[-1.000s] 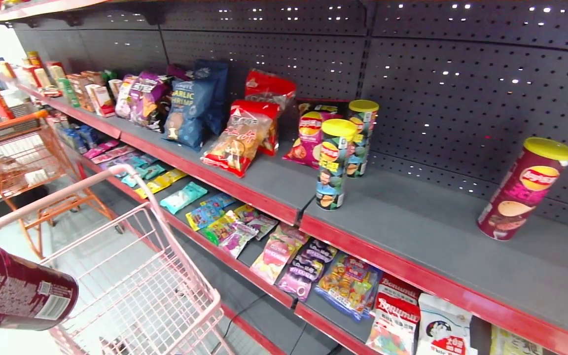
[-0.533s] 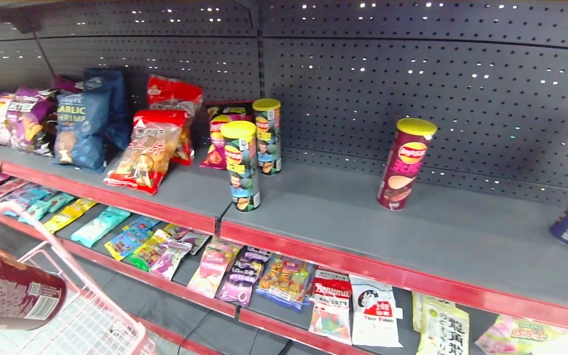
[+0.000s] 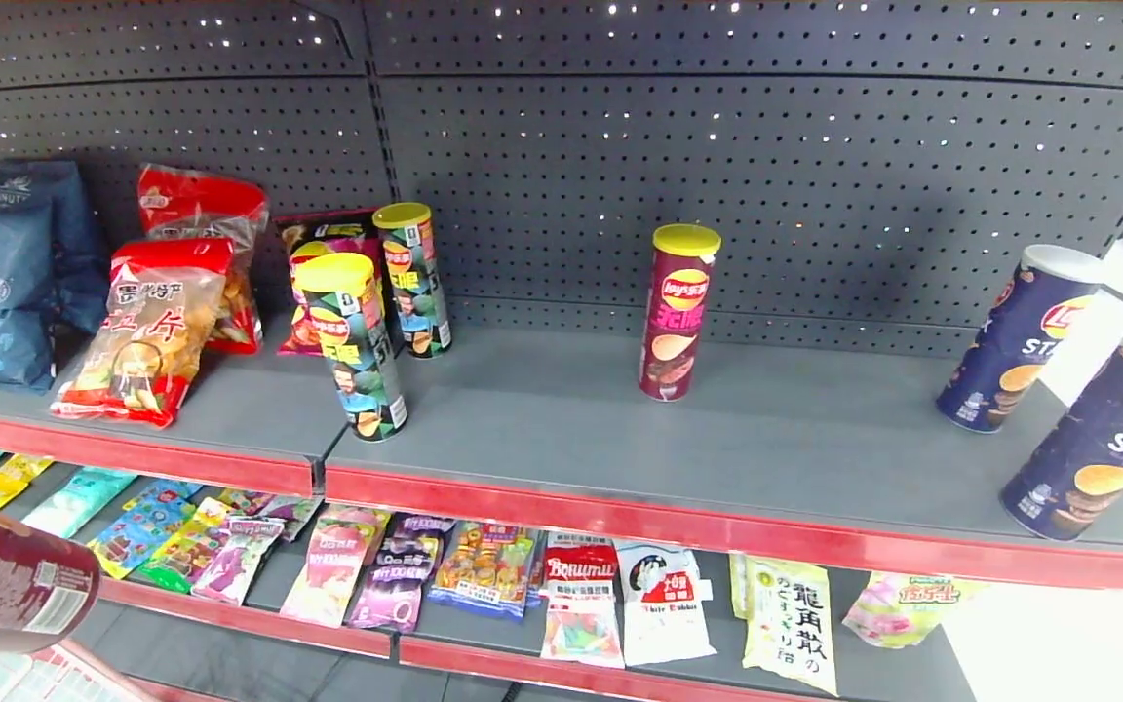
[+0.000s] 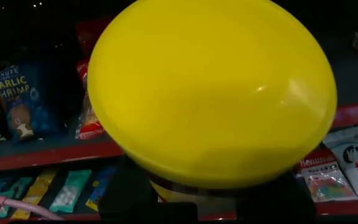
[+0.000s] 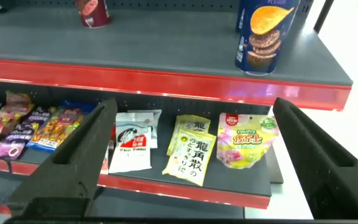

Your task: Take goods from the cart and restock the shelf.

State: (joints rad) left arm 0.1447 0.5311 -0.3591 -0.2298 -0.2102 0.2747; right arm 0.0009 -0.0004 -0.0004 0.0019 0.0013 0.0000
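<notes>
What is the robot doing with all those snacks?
It is restocking the grey shelf. Its left gripper holds a dark red chip can with a yellow lid, not yet on it. A matching can already stands there, between patterned cans and two blue cans. The right gripper is open and empty, facing the lower shelf of candy bags.

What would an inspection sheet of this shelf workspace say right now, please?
Surface: grey shelf, red front edge, open space mid-shelf.
Job's things: held maroon can; upright on the shelf: second maroon can, patterned cans, navy cans.
Clutter: snack bags at left; sachets on the lower shelf.
Grippers: left gripper shut on held maroon can; right gripper open, empty.
Cables: nothing seen.
Surroundings: pegboard back panel; pink cart corner.
</notes>
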